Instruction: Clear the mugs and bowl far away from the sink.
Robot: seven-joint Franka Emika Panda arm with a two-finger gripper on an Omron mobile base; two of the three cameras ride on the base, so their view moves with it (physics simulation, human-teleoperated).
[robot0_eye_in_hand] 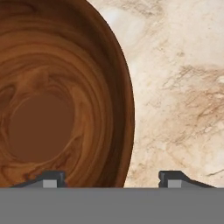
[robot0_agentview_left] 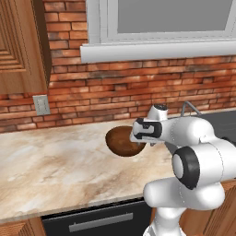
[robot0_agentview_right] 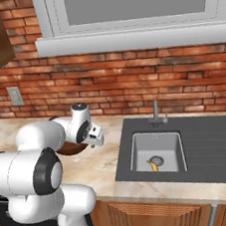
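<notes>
The dark brown wooden bowl (robot0_agentview_left: 120, 142) sits on the marble counter (robot0_agentview_left: 55, 166), to the left of the sink (robot0_agentview_right: 157, 152). My gripper (robot0_eye_in_hand: 111, 179) hovers just over the bowl's right rim. It is open, with one fingertip (robot0_eye_in_hand: 53, 178) over the bowl's inside and the other over the bare counter outside it. From the base views the hand (robot0_agentview_left: 144, 131) points down at the bowl, and the arm hides most of the bowl (robot0_agentview_right: 69, 149) in the right base view. The mugs are out of view.
A grey faucet (robot0_agentview_right: 156, 112) stands behind the basin, and a small yellow object (robot0_agentview_right: 152, 165) lies by the drain. Behind the counter rises a brick wall with an outlet (robot0_agentview_left: 41, 105). A wooden cabinet (robot0_agentview_left: 20, 46) hangs at upper left. Marble stretches left of the bowl.
</notes>
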